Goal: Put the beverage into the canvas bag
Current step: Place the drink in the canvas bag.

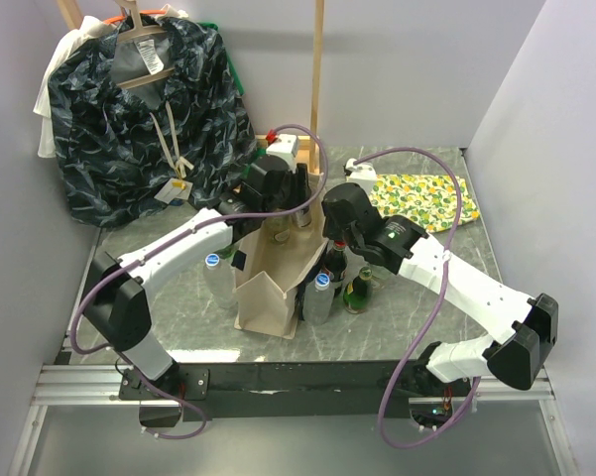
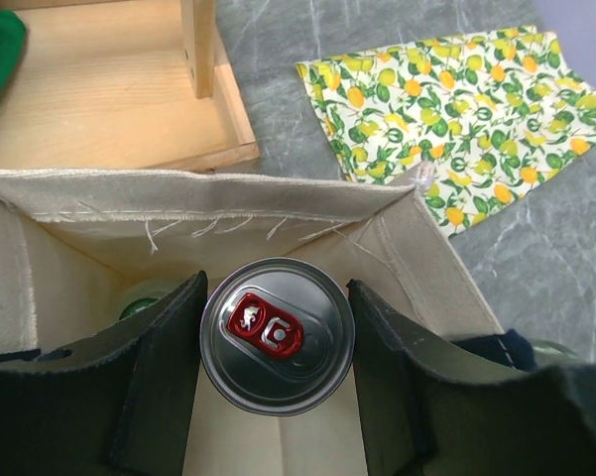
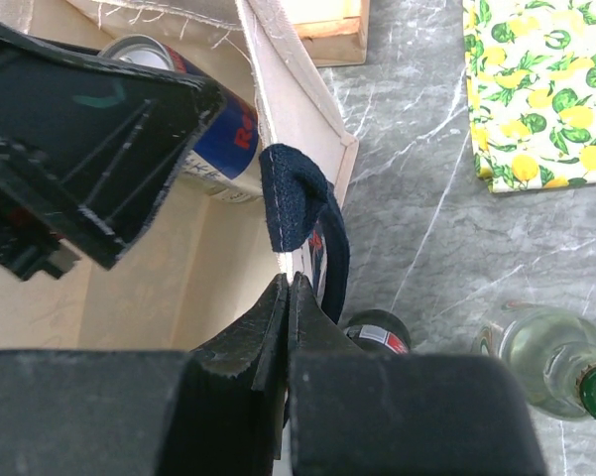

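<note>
The beige canvas bag (image 1: 266,295) stands upright at mid-table, mouth open. My left gripper (image 2: 275,289) is shut on a silver beverage can with a red tab (image 2: 278,335) and holds it in the bag's mouth, below the far rim (image 2: 228,213). In the right wrist view the blue-and-silver can (image 3: 223,139) is tilted between the left fingers (image 3: 89,129). My right gripper (image 3: 290,283) is shut on the bag's right wall (image 3: 293,109), just below the dark strap handle (image 3: 293,193). A green-topped item (image 2: 139,302) shows inside the bag.
Bottles stand right of the bag: a dark cola bottle (image 3: 377,332), a green glass bottle (image 3: 545,362) and a clear blue-capped one (image 1: 320,293); another (image 1: 212,266) stands left. A lemon-print cloth (image 1: 417,196) lies back right. A wooden stand (image 2: 109,89) and a dark patterned garment (image 1: 149,119) are behind.
</note>
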Motion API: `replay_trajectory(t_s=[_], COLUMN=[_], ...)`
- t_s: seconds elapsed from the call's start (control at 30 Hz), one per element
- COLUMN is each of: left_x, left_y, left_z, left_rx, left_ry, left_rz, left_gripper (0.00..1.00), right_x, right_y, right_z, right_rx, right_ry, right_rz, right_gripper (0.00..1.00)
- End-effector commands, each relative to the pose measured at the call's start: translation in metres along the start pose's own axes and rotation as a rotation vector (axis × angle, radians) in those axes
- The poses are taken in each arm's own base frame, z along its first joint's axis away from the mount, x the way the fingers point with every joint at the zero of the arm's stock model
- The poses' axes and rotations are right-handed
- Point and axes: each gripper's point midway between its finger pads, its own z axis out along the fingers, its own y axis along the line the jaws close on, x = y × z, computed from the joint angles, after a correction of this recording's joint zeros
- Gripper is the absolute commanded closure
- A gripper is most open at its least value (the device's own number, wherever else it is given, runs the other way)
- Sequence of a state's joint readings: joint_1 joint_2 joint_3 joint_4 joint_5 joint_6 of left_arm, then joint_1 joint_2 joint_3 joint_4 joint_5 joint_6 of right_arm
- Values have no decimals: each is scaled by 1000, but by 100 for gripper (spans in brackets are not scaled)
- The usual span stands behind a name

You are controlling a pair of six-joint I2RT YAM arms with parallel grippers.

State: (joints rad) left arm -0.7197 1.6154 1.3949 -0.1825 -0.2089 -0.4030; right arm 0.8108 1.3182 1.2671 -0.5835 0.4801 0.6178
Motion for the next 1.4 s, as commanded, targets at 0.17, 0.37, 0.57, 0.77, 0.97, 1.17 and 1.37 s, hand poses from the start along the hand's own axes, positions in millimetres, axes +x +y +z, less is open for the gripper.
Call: replay_trajectory(t_s=[0.17,0.37,0.57,0.77,0.97,1.17,1.37], left_x=[-20,-9,3,4,4,5,7], left_y=[-7,-1,1,1,1,1,2], left_z=[14,22,30,34,39,43,48], left_rx=[17,-11,-11,-19,-22,-31,-39], left_ry=[-97,-81,-53,-53,-53,-54,-51], left_rz=[49,63,68,70,61,57,56], left_gripper=[99,99,99,99,99,99,99], right_x=[-14,-5,0,-2,-4,-7,-13], right_y=[-6,-5,-8,-13,-18,-15,-10], right_z=[-8,-6,-4,-5,-8,-9,-9], right_rx=[-12,-28,-17,-2,-9,-42,-60], right_ry=[-40,-19,-6,-23,-45,-65,-75], right_rz=[46,67,77,93,107,101,99], right_gripper=[100,100,100,100,100,92,74])
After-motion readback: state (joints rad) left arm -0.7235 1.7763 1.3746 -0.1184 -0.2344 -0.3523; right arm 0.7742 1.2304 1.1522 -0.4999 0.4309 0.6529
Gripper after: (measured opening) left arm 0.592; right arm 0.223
